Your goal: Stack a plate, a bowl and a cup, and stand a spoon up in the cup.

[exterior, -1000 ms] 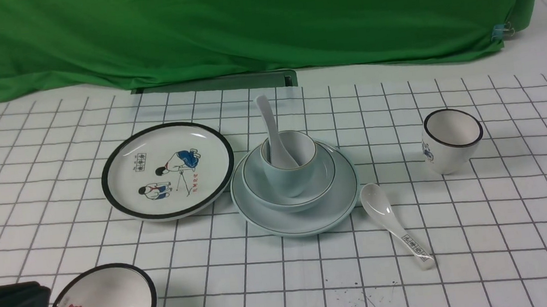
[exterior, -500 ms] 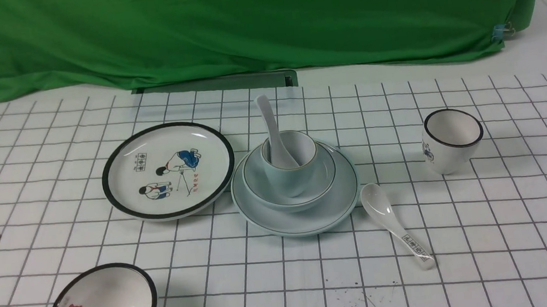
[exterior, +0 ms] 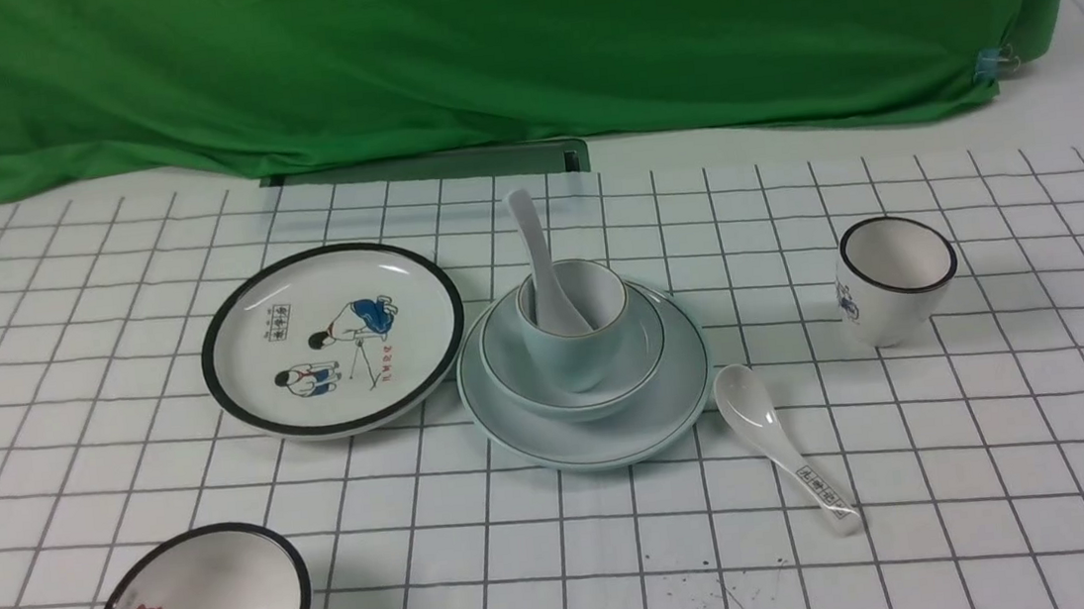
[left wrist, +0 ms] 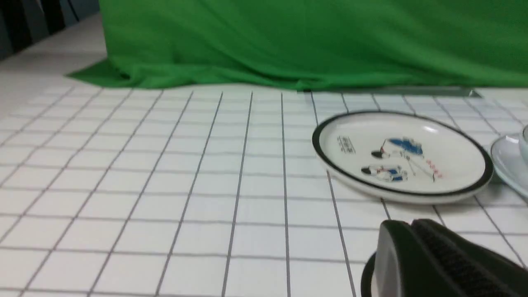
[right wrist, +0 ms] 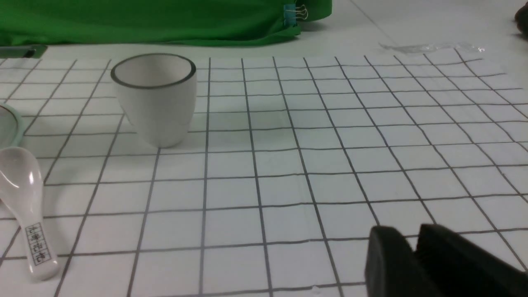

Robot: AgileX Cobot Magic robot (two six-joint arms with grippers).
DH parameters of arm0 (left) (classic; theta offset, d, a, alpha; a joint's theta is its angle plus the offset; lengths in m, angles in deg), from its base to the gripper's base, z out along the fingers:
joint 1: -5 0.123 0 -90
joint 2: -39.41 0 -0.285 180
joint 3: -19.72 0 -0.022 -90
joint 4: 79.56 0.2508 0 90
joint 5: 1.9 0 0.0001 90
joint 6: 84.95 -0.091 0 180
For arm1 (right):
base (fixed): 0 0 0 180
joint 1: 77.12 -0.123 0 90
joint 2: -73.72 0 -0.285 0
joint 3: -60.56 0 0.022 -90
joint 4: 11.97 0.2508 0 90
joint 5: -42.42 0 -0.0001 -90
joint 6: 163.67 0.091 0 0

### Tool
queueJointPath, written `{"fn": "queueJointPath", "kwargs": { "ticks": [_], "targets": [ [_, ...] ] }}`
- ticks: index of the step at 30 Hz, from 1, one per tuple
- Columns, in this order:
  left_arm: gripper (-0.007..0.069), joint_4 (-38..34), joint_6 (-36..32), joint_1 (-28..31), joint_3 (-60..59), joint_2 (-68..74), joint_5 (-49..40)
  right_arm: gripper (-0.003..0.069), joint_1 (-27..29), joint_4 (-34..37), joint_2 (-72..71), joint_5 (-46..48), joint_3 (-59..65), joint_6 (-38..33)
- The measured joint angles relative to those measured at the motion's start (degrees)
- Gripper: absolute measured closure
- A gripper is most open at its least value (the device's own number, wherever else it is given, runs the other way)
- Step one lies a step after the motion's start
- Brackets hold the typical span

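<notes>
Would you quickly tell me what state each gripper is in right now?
Left gripper: shut, holding nothing.
Right gripper: empty; a thin gap shows between the fingers, but whether it is open or shut cannot be told.

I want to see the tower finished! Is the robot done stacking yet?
It looks finished. The plate sits on the table, the bowl rests on it, the cup stands in the bowl, and the spoon leans up out of the cup. Neither gripper holds anything, and I see nothing left to do.
</notes>
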State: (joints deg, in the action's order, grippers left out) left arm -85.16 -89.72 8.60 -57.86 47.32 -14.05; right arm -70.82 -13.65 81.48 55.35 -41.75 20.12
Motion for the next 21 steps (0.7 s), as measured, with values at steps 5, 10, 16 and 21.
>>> {"fn": "queueJointPath", "kwargs": {
  "ticks": [5,10,16,21],
  "targets": [
    [0.0653,0.00,0.00,0.00,0.00,0.00,-0.79,0.0506,0.00,0.00,0.00,0.00,0.00,0.00],
    [0.0653,0.05,0.00,0.00,0.00,0.00,-0.79,0.0498,0.00,0.00,0.00,0.00,0.00,0.00],
    [0.0653,0.05,0.00,0.00,0.00,0.00,-0.79,0.0485,0.00,0.00,0.00,0.00,0.00,0.00],
    [0.0653,0.09,-0.07,0.00,0.00,0.00,-0.79,0.0477,0.00,0.00,0.00,-0.05,0.00,0.00]
  ]
}}
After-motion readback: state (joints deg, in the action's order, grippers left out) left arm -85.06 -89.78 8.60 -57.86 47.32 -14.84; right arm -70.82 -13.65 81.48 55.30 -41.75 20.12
